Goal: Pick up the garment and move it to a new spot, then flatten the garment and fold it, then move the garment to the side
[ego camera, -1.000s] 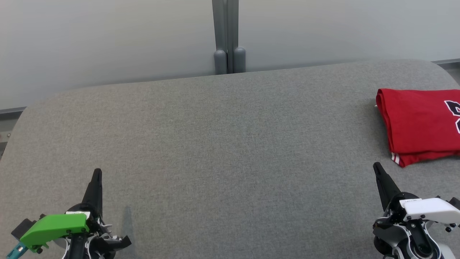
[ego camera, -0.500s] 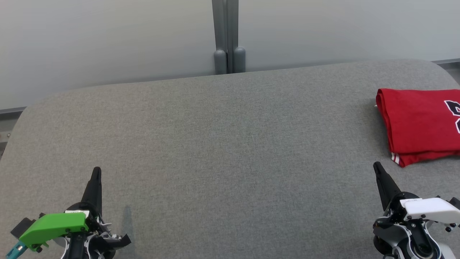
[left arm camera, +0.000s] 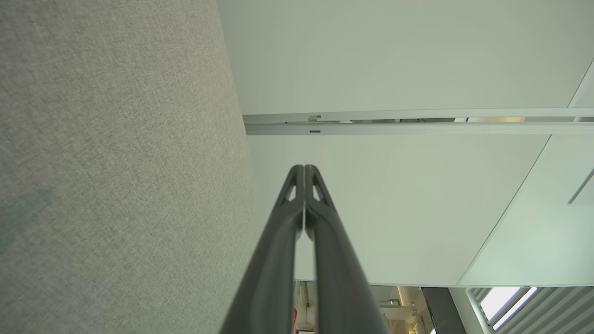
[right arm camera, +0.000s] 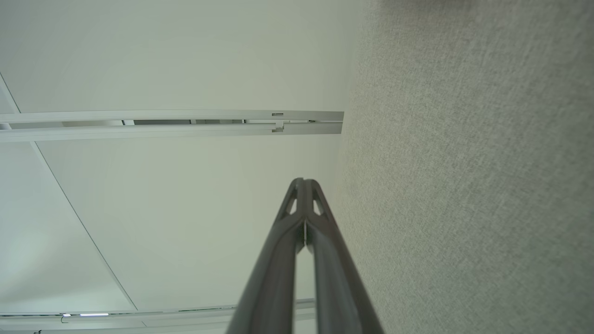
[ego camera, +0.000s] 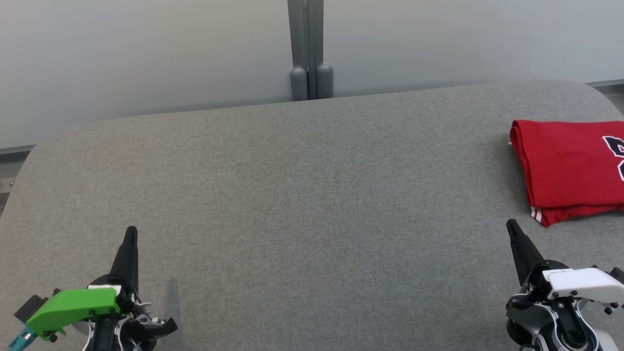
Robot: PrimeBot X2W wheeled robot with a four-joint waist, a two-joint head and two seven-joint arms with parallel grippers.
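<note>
I saw the red garment (ego camera: 568, 168) lying folded on the grey table (ego camera: 302, 195), far over at about 3 o'clock in the head view. Its right part ran off the side of the picture. It had a dark and white print near that side and thin white stripes at its near corner. My left gripper (ego camera: 130, 233) sat low at about 7 o'clock, well apart from the garment, with a green cover behind it. In the left wrist view its two dark fingers (left arm camera: 278, 260) were pressed together at the tips, with nothing between them. My right gripper (ego camera: 511, 226) sat at about 5 o'clock, near the garment's near corner but not touching it, with a white cover behind it. In the right wrist view its fingers (right arm camera: 274, 264) were pressed together too, holding nothing. A grey post (ego camera: 306, 48) stood behind the table at 12 o'clock, against a pale wall (ego camera: 146, 53).
</note>
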